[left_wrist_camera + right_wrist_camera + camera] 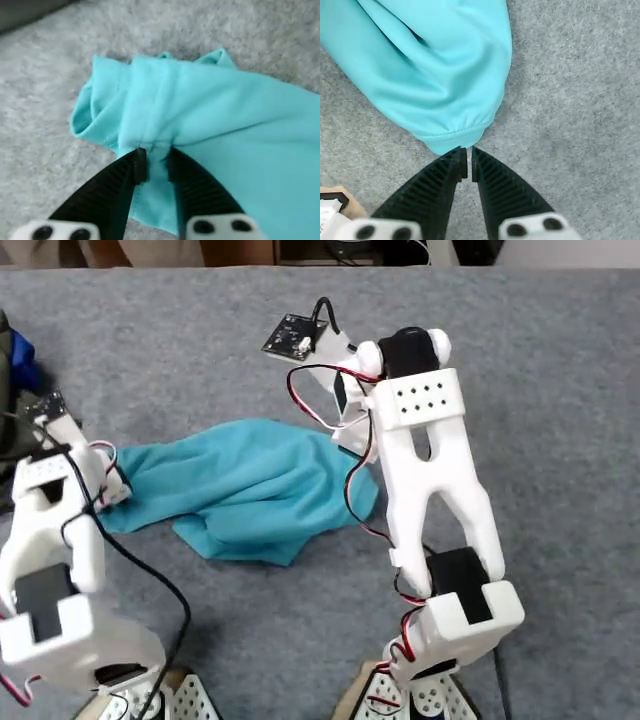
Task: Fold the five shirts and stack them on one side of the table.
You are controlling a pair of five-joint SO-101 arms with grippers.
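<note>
One teal shirt [250, 490] lies crumpled and unfolded on the grey table, mid-left. My left gripper [112, 485] holds its left end. In the left wrist view the left gripper [155, 162] is shut on a pinch of the shirt [225, 115], with a rolled fold just beyond the fingertips. My right gripper [350, 435] is above the shirt's right edge. In the right wrist view the right gripper [469, 152] is shut above the puckered hem tip of the shirt [430, 65], holding no fabric.
Grey felt covers the table [540, 360], with bare room to the right and at the back. A dark blue object [15, 360] shows at the left edge. Both arm bases stand at the front edge.
</note>
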